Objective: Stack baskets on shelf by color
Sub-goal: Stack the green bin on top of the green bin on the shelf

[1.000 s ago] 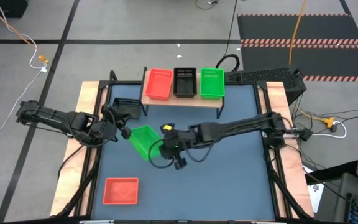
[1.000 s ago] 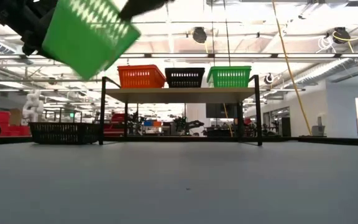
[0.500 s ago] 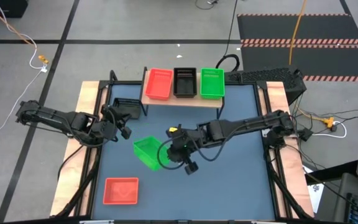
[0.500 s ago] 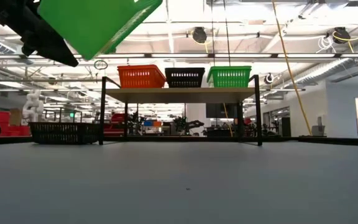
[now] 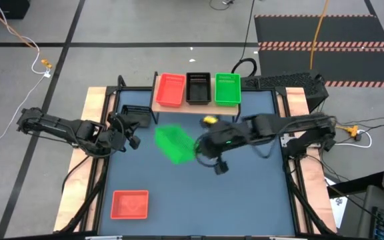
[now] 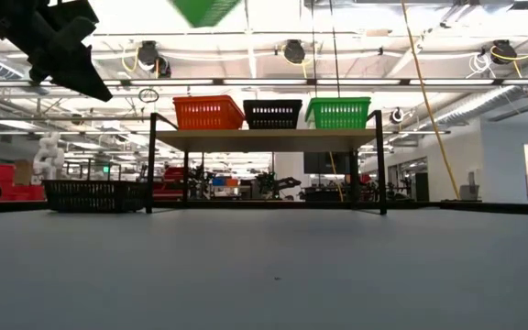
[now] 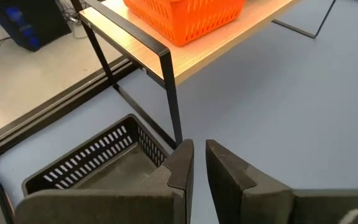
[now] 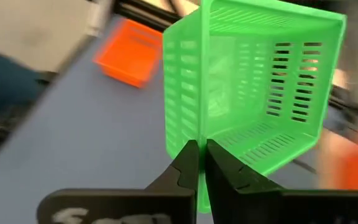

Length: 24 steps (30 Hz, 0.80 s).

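Overhead, table-level, two wrist views

Two dark jointed arms, left arm (image 5: 65,128) and right arm (image 5: 279,127), with black cables; right one bears a yellow mark.

Most of the blue surface (image 5: 245,193) is wide open, esp. the whole right half and front middle. Only floor clutter: a red basket (image 5: 130,204) near the front left corner and a black basket (image 5: 134,114) tucked by the shelf's (image 5: 195,107) left legs, with the left pincer (image 5: 132,141) parked just beside it. Shelf top is full across. The green basket (image 5: 175,145) hangs mid-air in front of the shelf, pinched by the right pincer (image 8: 198,165).
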### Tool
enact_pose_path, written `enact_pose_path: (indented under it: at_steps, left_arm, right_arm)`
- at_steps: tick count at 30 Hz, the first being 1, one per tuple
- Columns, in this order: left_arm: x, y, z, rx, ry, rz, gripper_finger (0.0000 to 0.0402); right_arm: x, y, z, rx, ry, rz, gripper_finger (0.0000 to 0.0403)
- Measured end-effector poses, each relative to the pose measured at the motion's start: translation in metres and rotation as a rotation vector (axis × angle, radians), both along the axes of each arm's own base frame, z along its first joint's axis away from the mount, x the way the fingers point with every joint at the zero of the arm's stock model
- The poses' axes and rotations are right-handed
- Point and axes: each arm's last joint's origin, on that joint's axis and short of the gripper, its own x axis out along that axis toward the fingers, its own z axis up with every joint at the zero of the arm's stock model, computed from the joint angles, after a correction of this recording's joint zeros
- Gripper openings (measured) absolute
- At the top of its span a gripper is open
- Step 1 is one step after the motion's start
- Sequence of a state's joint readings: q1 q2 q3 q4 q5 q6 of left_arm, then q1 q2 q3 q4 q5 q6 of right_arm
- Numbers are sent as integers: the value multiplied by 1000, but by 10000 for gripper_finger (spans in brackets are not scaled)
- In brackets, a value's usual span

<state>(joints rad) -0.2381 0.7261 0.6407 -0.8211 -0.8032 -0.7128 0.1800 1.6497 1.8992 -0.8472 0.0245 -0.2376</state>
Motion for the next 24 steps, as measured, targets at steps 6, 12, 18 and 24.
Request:
enact_pose_path:
  at_steps: [6,12,18,24]
  left_arm:
    - [0,0,0,-2,-3,1,47]
    - [1,0,1,-7,-14,5,47]
    - [1,0,1,-16,-24,13,47]
    - [1,0,1,-13,-22,12,47]
  right_arm:
    - [-54,-27,23,-201,33,-480,4]
    - [-78,-63,24,-213,100,-777,4]
    - [-85,-96,13,-218,203,-922,4]
    - [-83,-118,-8,-176,301,-946,4]
